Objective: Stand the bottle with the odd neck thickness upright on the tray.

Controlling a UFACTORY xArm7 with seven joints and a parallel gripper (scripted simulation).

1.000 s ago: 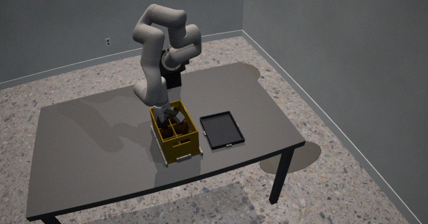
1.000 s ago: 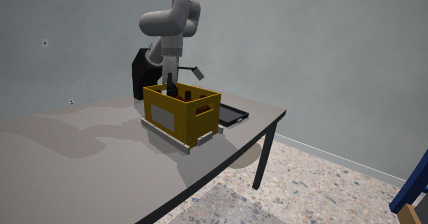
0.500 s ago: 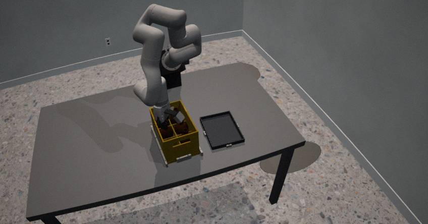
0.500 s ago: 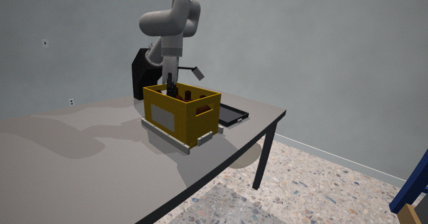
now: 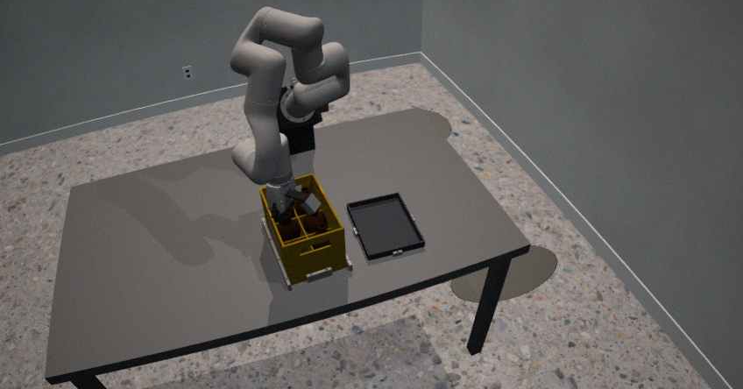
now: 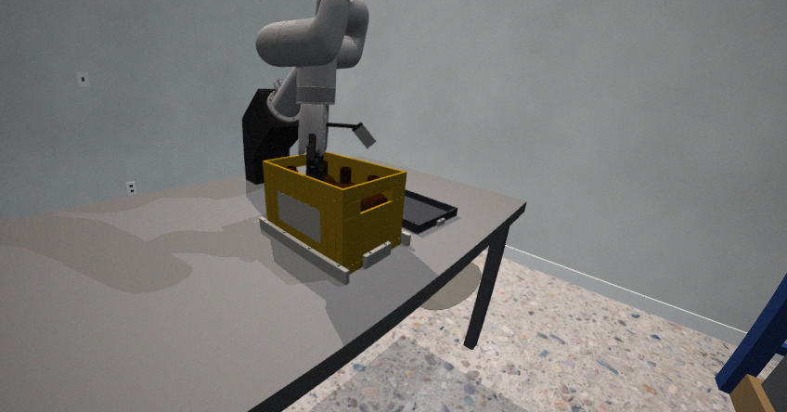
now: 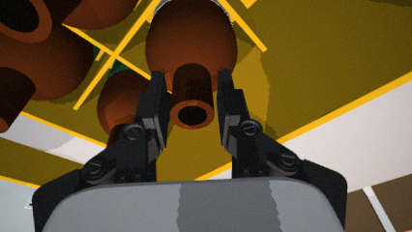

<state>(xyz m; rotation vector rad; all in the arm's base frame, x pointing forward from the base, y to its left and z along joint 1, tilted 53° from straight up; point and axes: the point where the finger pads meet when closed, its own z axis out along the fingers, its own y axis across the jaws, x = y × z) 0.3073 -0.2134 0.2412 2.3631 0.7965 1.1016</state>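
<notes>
A yellow crate [image 5: 302, 229] with divided cells stands on the table and holds several brown bottles; it also shows in the exterior view [image 6: 334, 209]. My gripper [image 7: 191, 87] reaches down into the crate at a back cell. Its fingers stand on each side of the neck of one brown bottle [image 7: 192, 97], with a thin gap on both sides, so it is open. That bottle stands upright in its cell. Other brown bottles [image 7: 34, 48] stand in neighbouring cells at the left of the wrist view. The black tray [image 5: 385, 225] lies empty to the right of the crate.
Grey guide rails [image 6: 303, 251] hug the crate's base. The arm's black base block [image 6: 264, 132] stands behind the crate. The table edge [image 6: 463, 264] runs close to the crate and tray on the near side.
</notes>
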